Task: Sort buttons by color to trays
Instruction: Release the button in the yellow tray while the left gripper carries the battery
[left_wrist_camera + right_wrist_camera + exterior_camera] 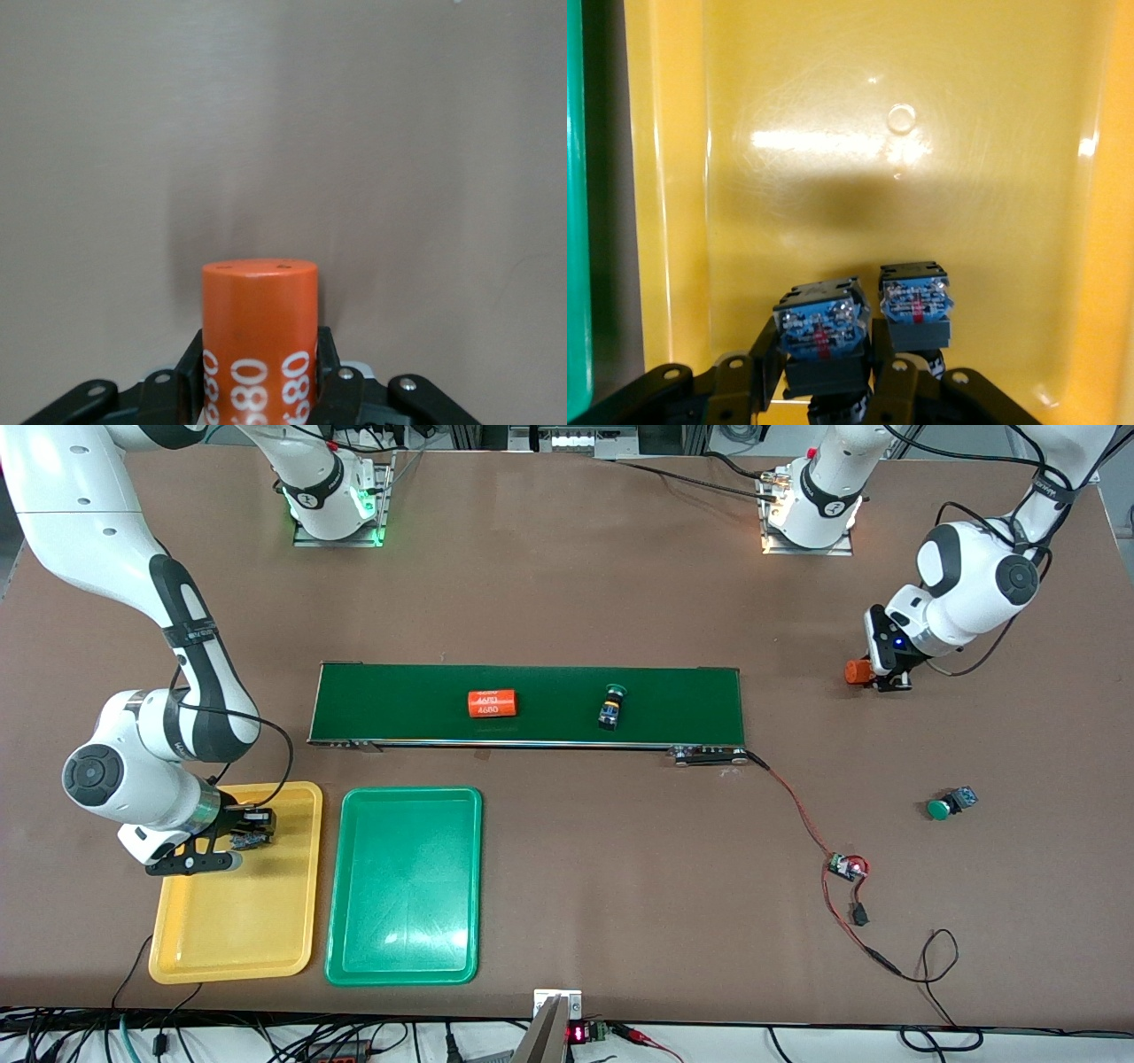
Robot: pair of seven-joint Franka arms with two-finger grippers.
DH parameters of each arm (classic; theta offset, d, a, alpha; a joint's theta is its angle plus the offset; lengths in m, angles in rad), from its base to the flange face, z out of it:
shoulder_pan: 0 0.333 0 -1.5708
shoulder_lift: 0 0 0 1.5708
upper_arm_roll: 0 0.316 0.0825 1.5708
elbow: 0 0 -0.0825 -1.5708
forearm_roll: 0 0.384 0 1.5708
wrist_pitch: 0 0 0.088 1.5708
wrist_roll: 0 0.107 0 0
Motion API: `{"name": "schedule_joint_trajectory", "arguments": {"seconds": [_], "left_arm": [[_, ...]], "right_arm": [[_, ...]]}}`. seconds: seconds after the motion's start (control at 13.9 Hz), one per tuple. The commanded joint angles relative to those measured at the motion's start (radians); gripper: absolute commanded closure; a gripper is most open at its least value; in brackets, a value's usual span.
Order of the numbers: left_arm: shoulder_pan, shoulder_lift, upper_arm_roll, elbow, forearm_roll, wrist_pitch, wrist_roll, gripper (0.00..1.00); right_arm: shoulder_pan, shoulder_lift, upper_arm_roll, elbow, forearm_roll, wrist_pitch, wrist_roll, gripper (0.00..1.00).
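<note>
My right gripper [251, 834] is low in the yellow tray [239, 930], pinching one button [822, 329]; a second button [916, 305] sits just beside it in the tray. The green tray [403, 886] lies next to the yellow one. On the belt [532, 704] I see an orange can [492, 703] and a green button [610, 707] (lying on its side). Another green button [950, 803] rests on the table. My left gripper [873, 677] squeezes an orange cylinder [259, 341].
</note>
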Motion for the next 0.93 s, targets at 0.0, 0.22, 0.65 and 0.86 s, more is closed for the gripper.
{"name": "schedule_joint_trajectory", "arguments": {"seconds": [0.0,0.22,0.65,0.86], "left_arm": [[-0.052,-0.052,-0.048,0.149,-0.001,-0.159,-0.057,1.00],[-0.117,-0.051,-0.122,0.288,-0.001,-0.342,-0.398,1.00],[-0.390,-0.072,-0.130,0.346,-0.001,-0.383,-1.130,1.00],[-0.533,-0.049,-0.128,0.411,-0.001,-0.406,-1.503,1.00]], "right_arm": [[0.001,0.010,0.007,0.024,0.002,-0.007,0.002,0.94],[0.005,0.018,0.008,0.022,0.003,-0.007,0.005,0.55],[0.011,0.013,0.013,0.022,0.013,-0.012,0.025,0.08],[0.014,0.004,0.017,0.021,0.014,-0.017,0.019,0.00]]}}
